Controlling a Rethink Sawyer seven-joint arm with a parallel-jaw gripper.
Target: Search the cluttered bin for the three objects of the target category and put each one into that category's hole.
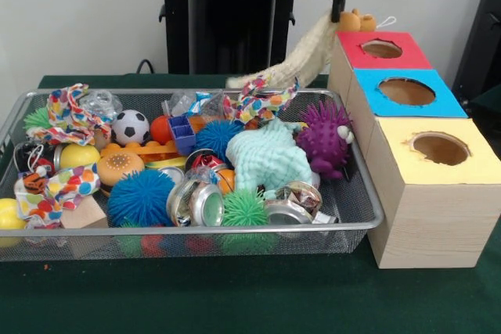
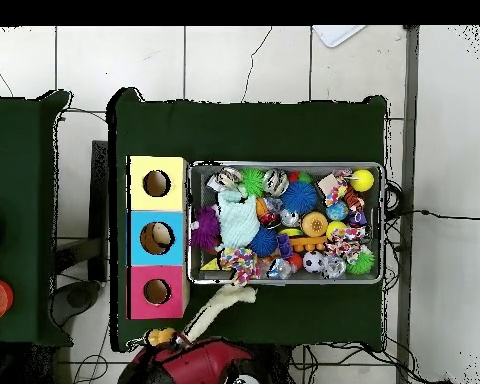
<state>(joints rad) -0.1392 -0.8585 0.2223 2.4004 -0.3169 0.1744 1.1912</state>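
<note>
Plush in transit: the red-and-black gripper (image 1: 337,12), at the top of the front view, carries an orange-brown soft bear (image 1: 356,19) beside the red-card-surround round hole (image 1: 382,48) — low there, behind the box. The fingers pinch the toy. A cream crinkled cloth trails from near the gripper down behind the silver wire-mesh bin (image 1: 356,228). A small striped tiger plush (image 1: 33,183) lies at the bin's left.
</note>
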